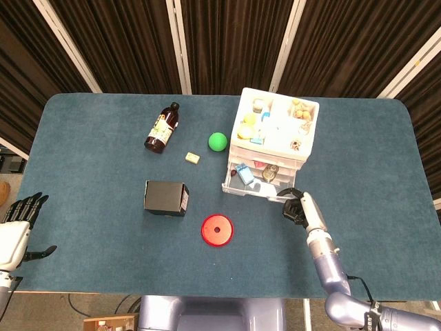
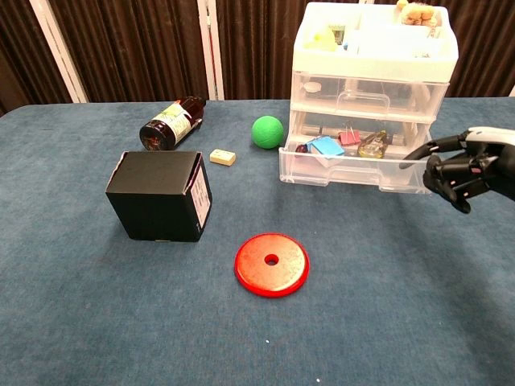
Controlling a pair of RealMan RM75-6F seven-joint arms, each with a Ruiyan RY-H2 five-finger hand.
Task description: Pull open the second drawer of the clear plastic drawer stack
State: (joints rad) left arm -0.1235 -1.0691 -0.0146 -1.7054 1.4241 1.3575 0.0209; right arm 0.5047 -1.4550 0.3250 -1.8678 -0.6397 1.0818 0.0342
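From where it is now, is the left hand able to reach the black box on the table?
Probably yes, but only after a clear move. The left hand hangs open off the table's near left corner, apart from the black box. Only bare blue table lies between them, so nothing blocks the way.

Black box (image 2: 158, 195); red disc (image 2: 271, 264); green ball (image 2: 268, 132); brown bottle (image 2: 170, 123) lying down.
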